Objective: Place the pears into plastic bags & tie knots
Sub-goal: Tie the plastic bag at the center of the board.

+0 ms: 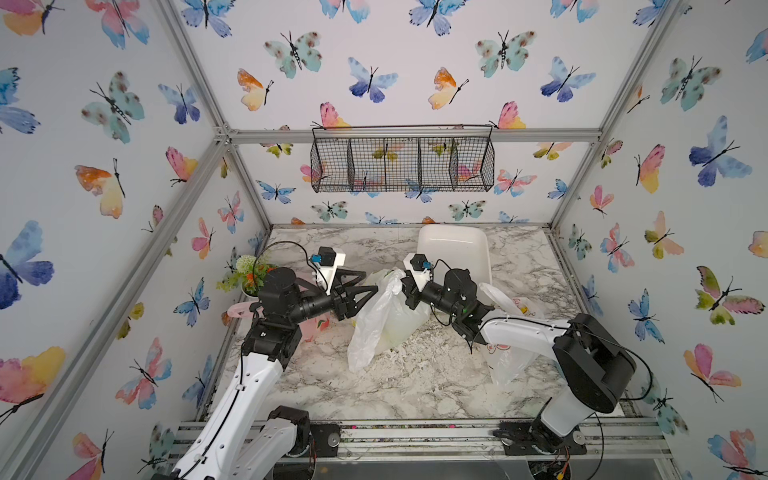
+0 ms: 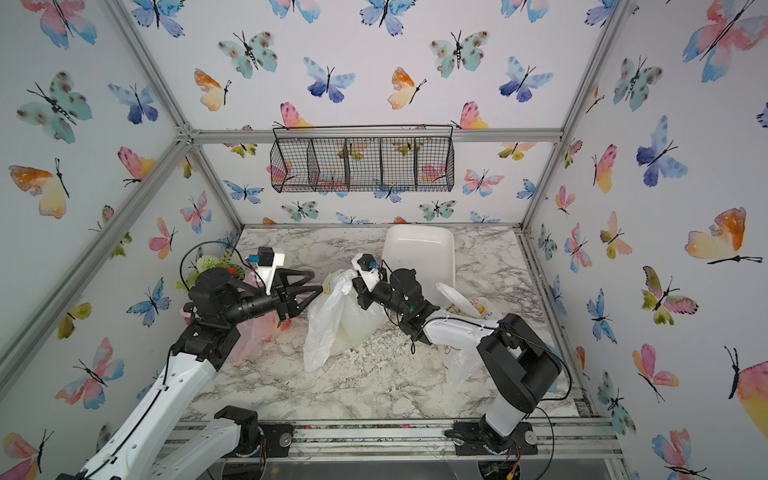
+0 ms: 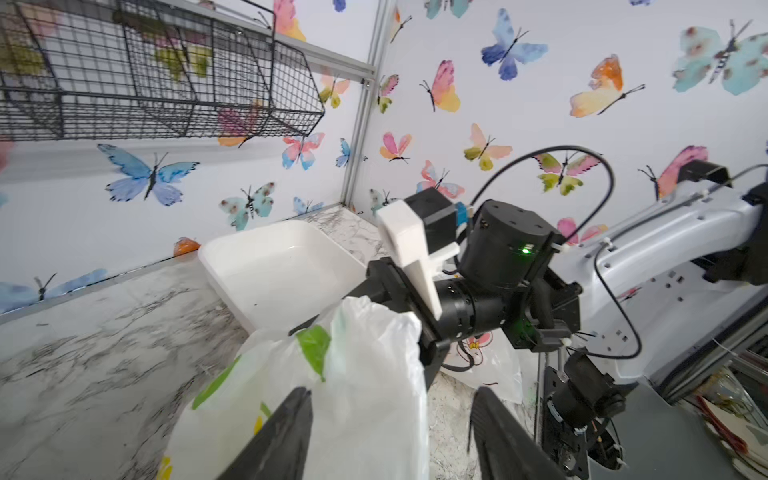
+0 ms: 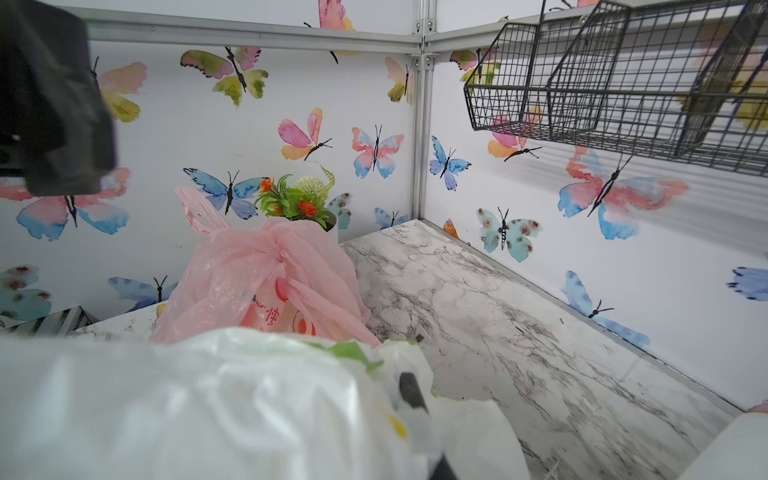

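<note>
Left wrist: left tool [image 3: 390, 392] apart at lemon bag [image 3: 374, 349], right tool [image 1: 402, 286] clamping it

Reaching the left arm [image 1: 249, 386] in from the near-left base, white link rising steeply, black elbow bent, forearm running level toward the right arm [image 1: 519, 332]. Holding the left gripper [image 1: 371, 280] with jaws spread wide, fingers [image 3: 282, 436] showing far apart in the left wrist view, tips pointing at the right gripper [image 1: 402, 286]. Reaching the right arm in from the near-right base, black joint raised, white link running inward, wrist turning toward the left arm. Pinching the right gripper tight on the upper edge of the white bag [image 1: 386, 328], fingertips buried in plastic. Facing the two grippers tip to tip, near one another, apart.
</note>
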You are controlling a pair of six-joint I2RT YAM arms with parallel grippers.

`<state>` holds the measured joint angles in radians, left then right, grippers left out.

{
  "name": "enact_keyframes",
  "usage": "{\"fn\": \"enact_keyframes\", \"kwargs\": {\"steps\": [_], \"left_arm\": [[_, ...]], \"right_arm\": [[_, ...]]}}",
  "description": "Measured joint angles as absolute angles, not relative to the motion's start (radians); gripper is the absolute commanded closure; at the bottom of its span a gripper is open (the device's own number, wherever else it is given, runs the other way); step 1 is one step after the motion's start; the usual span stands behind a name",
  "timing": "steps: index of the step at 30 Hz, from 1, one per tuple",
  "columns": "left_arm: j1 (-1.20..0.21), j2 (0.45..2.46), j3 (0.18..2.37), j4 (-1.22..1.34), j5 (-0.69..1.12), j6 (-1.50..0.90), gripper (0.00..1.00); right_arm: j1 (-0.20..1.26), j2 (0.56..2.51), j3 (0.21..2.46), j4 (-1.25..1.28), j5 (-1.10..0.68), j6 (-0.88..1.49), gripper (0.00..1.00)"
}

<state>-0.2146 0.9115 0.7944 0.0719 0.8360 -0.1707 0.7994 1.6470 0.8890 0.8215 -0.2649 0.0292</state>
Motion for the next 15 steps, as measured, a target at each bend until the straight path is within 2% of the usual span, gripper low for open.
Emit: {"fn": "enact_keyframes", "kwargs": {"steps": [5,11,15], "left_arm": [[-0.159,0.994,0.743,0.166,0.807,-0.236,0.29],[-0.188,1.095,0.613,0.316,0.847,-0.317,0.28],[-0.274,1.102,0.567,0.409,0.843,-0.352,0.37]], "right_arm": [[0.799,1.644,0.86,0.894,-0.286,0.052,0.91],[0.799,1.649,0.842,1.019,-0.322,0.091,0.92],[0.799,1.67,0.842,1.073,-0.337,0.109,0.91]]}}
